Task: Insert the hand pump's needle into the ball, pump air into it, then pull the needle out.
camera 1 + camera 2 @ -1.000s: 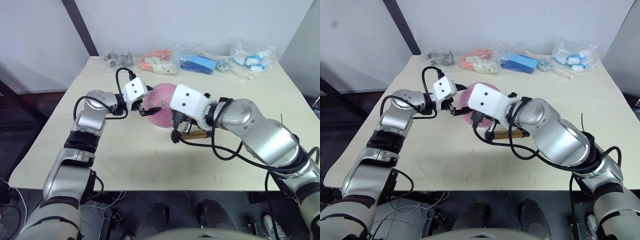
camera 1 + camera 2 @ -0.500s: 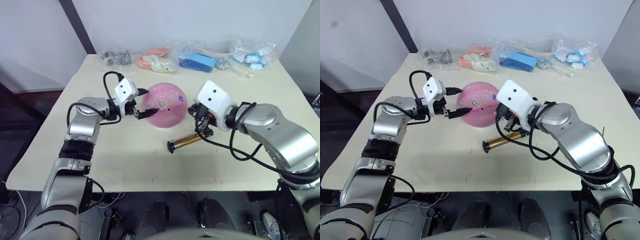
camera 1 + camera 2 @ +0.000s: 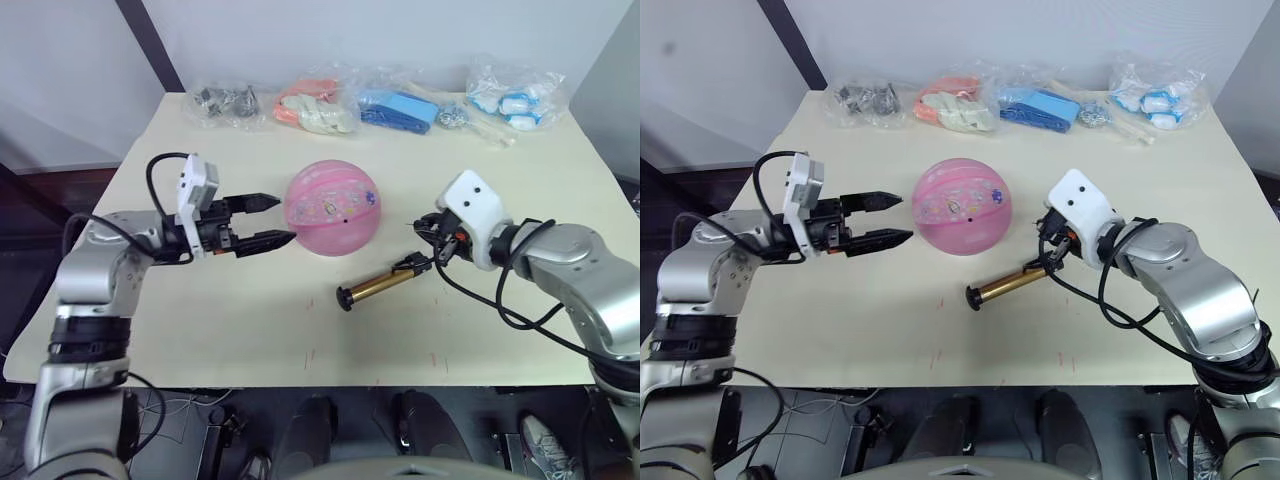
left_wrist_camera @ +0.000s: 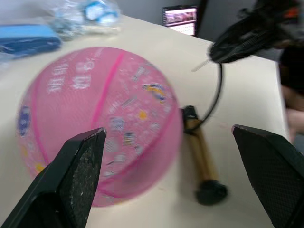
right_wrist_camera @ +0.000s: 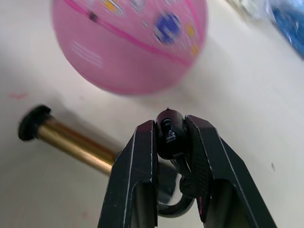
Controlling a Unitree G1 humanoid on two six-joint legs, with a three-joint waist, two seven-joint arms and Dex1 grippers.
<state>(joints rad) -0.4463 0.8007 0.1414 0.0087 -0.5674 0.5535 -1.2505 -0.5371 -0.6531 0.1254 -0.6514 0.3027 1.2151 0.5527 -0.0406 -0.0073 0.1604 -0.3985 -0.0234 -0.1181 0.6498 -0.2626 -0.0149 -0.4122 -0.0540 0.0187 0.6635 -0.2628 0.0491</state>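
From overhead, the ball (image 3: 333, 207) is sitting mid-table, the hand pump (image 3: 382, 284) lying just in front — needle not in. Left gripper (image 4: 175, 185) is gaping wide, empty. Right gripper (image 5: 172, 130) is pinching the hose end (image 5: 168, 134) — insertion and pumping are done.

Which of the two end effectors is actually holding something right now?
The right end effector, shut on the hose end of the hand pump. The left end effector is open, beside the ball and apart from it.
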